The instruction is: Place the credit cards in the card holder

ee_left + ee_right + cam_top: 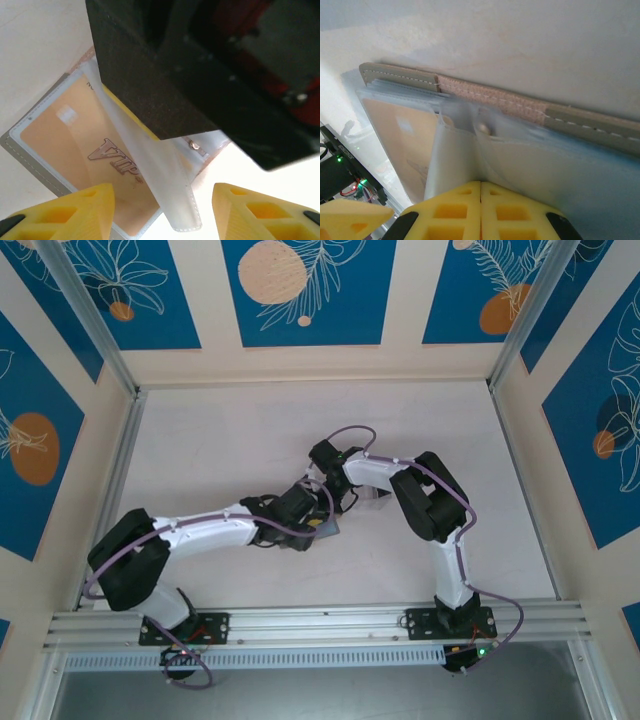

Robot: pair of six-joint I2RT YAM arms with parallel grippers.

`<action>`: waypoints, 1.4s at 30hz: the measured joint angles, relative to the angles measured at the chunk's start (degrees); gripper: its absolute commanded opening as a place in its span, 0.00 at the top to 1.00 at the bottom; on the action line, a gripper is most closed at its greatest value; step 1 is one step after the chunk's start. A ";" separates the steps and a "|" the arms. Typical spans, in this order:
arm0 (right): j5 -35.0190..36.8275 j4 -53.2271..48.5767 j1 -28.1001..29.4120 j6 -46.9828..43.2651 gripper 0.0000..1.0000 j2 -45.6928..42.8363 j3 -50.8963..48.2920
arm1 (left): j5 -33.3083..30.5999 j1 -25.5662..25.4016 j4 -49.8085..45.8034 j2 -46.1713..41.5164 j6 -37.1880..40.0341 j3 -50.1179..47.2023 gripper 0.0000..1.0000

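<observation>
Item 1. Your left gripper [162,212], yellow ribbed fingertips: it stands part open with nothing in it. It hovers just over the near edge of the open holder, one fingertip to either side of the raised leaf.

Item 2. Your right gripper [480,210], same yellow fingertips: the fingers are pressed together. A translucent clear plastic leaf [452,155] runs up into them, so judge it as pinched and lifted off the stack.

Item 3. One thin orange-yellow rectangular plastic card [75,145], marked "VIP" and lying face up. It lies flat with a clear border all round, so it appears to be seated in a clear pocket under the lifted leaf.

Item 4. The flat matte grey stitched card holder [400,75]: it lies open on the table at the middle, where the two arms meet, with clear pockets inside. The pocket on the far side of the leaf has a bluish tint, and you cannot tell whether that is a card.

Item 5. The pale, plain table [230,430].

Progress, as a judgement: at least one card is in. You can count no other cards from here, so treat what is left as unknown. The raised leaf suggests a pocket is being held open for the next card.
</observation>
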 measured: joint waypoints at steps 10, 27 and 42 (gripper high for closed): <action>-0.52 -0.39 -0.28 -0.24 0.90 0.24 0.28 | -4.98 -0.96 3.80 3.13 0.35 -0.24 0.53; 0.48 -2.69 -2.71 -2.60 0.87 -0.13 2.25 | -8.20 -1.90 9.99 -0.66 -1.01 -7.52 0.54; 0.98 -2.56 -2.78 -2.60 0.87 -0.17 2.23 | -9.03 -2.56 9.77 -0.76 -2.25 -8.41 0.56</action>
